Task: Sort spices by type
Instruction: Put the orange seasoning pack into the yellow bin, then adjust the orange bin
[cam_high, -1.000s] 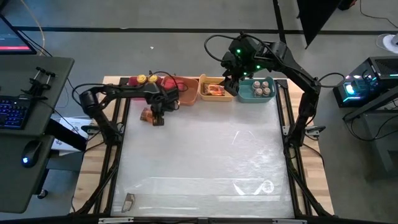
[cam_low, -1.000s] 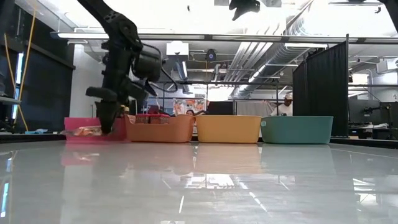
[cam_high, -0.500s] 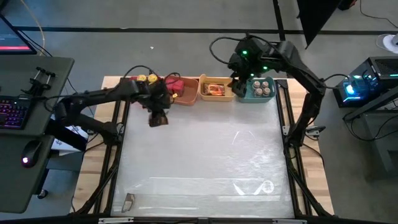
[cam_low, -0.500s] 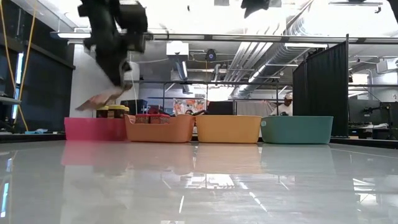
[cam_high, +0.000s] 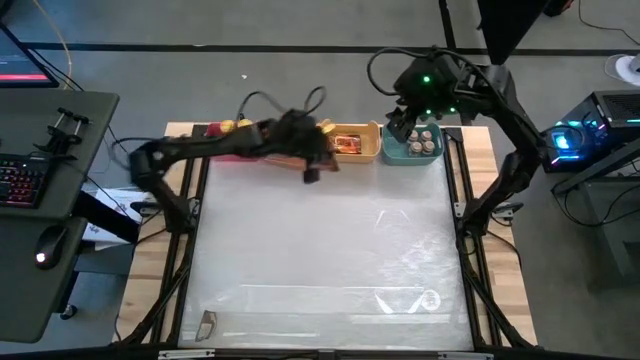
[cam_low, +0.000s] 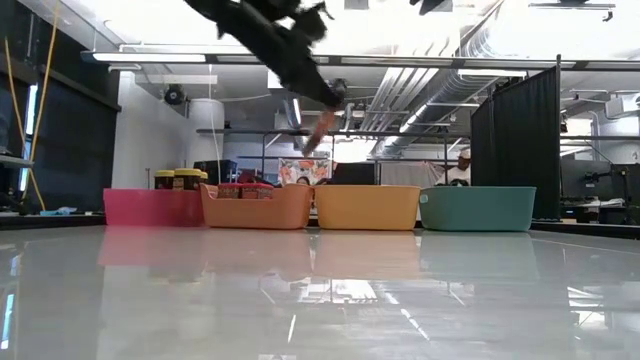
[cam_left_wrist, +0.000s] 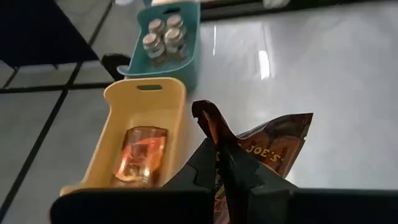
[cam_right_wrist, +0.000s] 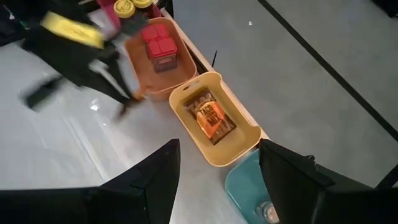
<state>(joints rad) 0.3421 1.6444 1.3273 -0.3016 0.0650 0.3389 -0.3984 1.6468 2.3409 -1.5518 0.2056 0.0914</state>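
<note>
1. The left hand (cam_left_wrist: 227, 168) is pinched shut on a flat orange-brown foil packet (cam_left_wrist: 273, 146), gripping it at one crumpled top corner, where a twisted ear of foil sticks up above the fingers.
2. The packet looks light and limp — thin crinkly foil with loose contents, so it likely sags and swings from a corner hold. It seems slippery rather than fragile. A grip across the sealed edge, where the foil is doubled and flat, would probably hold steadier than a bite on the belly.
3. In the left wrist view the packet hangs away from the hand on a slant, its long axis running from the pinched corner out over the bare desk (cam_left_wrist: 323, 68), printed face toward the camera.
4. In the high view the left hand (cam_high: 312, 170) is in the air at the front edge of the row of bins, just beside the yellow bin (cam_high: 372, 152), which already holds one similar packet (cam_left_wrist: 140, 155). The low view shows the packet (cam_low: 322, 128) well above the bin rims.
5. Beyond it, the teal bin (cam_left_wrist: 189, 37) holds grey-brown-lidded jars (cam_left_wrist: 163, 38), the orange bin (cam_right_wrist: 180, 78) holds red boxes (cam_right_wrist: 160, 45), and yellow-lidded jars (cam_right_wrist: 126, 6) are at the far end.
6. The right hand (cam_right_wrist: 214, 180) waits with its fingers wide and nothing between them, high over the teal bin.
</note>
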